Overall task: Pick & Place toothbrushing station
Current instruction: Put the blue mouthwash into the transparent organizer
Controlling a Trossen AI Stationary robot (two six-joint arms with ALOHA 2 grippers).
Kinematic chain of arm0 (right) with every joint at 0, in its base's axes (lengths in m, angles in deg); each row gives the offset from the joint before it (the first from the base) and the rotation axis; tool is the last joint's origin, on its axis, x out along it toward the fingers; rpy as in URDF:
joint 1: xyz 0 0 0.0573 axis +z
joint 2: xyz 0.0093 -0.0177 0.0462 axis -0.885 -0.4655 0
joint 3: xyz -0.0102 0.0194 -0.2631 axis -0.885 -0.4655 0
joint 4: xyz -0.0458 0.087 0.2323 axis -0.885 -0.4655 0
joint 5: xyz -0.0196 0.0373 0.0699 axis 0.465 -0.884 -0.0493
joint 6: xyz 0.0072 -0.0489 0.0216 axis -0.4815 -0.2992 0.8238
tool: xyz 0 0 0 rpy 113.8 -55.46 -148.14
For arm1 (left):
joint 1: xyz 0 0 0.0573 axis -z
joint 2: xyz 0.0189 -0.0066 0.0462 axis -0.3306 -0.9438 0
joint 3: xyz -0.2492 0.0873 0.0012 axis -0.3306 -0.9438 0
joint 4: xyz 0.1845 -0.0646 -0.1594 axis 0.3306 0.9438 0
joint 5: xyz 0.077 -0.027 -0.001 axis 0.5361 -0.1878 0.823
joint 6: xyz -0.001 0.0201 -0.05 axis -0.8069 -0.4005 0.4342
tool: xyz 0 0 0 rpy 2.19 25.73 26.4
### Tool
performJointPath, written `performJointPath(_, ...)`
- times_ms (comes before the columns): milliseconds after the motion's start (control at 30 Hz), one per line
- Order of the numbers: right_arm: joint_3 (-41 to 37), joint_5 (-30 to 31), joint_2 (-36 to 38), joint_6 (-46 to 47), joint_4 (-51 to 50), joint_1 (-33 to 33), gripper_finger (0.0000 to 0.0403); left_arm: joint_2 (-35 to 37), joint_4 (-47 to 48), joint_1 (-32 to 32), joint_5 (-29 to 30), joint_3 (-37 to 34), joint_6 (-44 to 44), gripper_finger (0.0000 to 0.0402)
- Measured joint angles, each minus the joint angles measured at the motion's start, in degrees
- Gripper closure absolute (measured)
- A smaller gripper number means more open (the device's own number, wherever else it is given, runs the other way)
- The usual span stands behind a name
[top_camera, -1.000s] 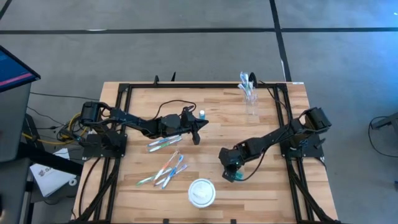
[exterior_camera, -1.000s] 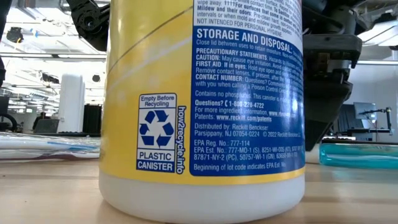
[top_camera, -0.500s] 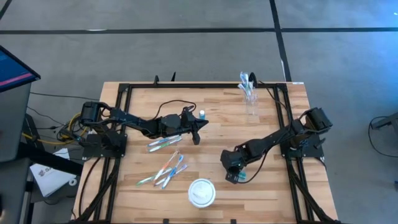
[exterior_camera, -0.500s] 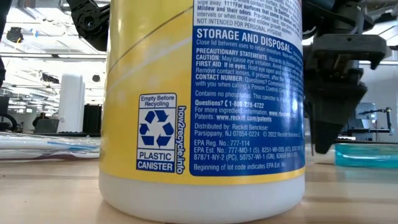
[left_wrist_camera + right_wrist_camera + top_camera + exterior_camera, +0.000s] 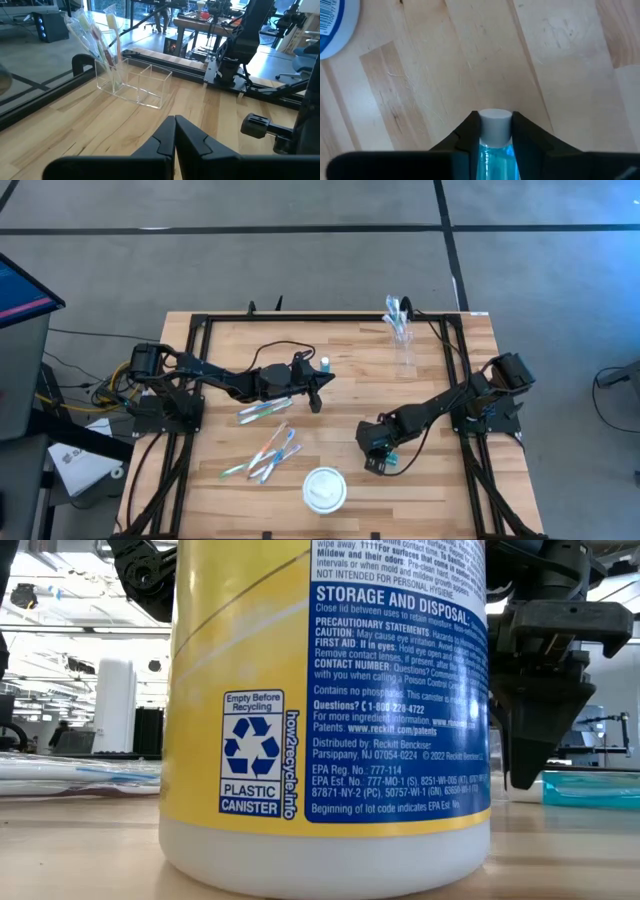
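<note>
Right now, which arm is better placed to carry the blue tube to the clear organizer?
Right. The right gripper is shut on the blue tube, and the clear organizer is on its side. The left gripper is shut, empty.

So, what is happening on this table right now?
The right end effector is shut on a small blue tube with a white cap, low over the table near the white disc. The left end effector, shut and empty, waits mid-table beside another tube. Several toothbrushes lie loose on the wood; others already stand in the clear holder at the far edge.
</note>
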Motion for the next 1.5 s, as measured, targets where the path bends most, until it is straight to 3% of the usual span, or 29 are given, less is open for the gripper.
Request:
performJointPath(900,3.5,4.9,0.1,-3.0,-4.1,0.2,0.0333,0.0,1.7,-0.3,0.0,0.0,0.0,0.0401)
performJointPath(1200,3.5,4.9,0.1,-3.0,-5.3,0.2,0.0284,0.0,1.7,-0.3,0.0,0.0,0.0,0.0401)
performJointPath(1500,3.9,4.8,-3.5,-4.4,-4.9,0.2,0.0298,0.0,1.7,-0.3,0.0,0.0,0.0,0.0401)
